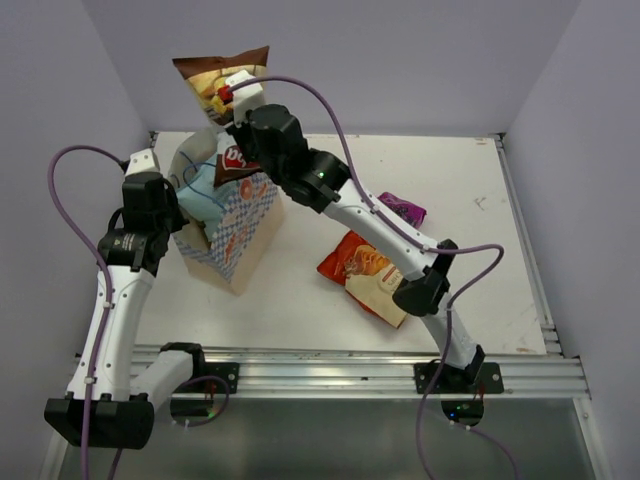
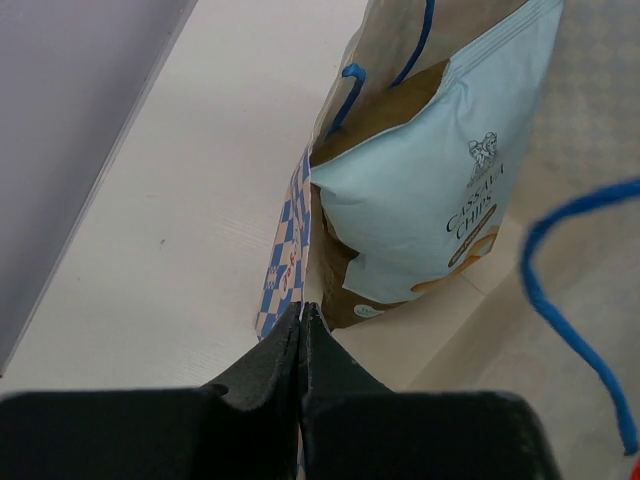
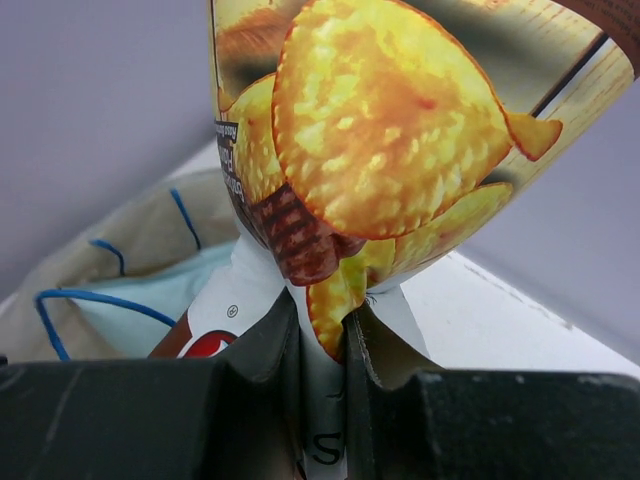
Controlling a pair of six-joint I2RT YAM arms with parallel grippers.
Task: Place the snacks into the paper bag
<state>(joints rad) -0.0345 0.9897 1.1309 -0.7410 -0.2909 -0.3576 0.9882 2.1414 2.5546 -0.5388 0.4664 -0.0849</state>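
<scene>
The paper bag point(image 1: 238, 228) stands open at the table's left, checkered pattern outside, cream inside. The light blue chip bag point(image 1: 197, 192) stands inside it, and also shows in the left wrist view point(image 2: 420, 190). My left gripper point(image 2: 302, 310) is shut on the near wall edge of the paper bag point(image 2: 285, 265). My right gripper point(image 3: 322, 330) is shut on the brown-and-dark-red chip bag point(image 3: 380, 130) and holds it above the bag's opening point(image 1: 218, 80). The red-and-cream chip bag point(image 1: 365, 275) and the small purple packet point(image 1: 403, 208) lie on the table to the right.
Blue string handles point(image 2: 560, 300) arch over the bag's opening. Purple walls enclose the table at the back and sides. A metal rail point(image 1: 350, 365) runs along the near edge by the arm bases.
</scene>
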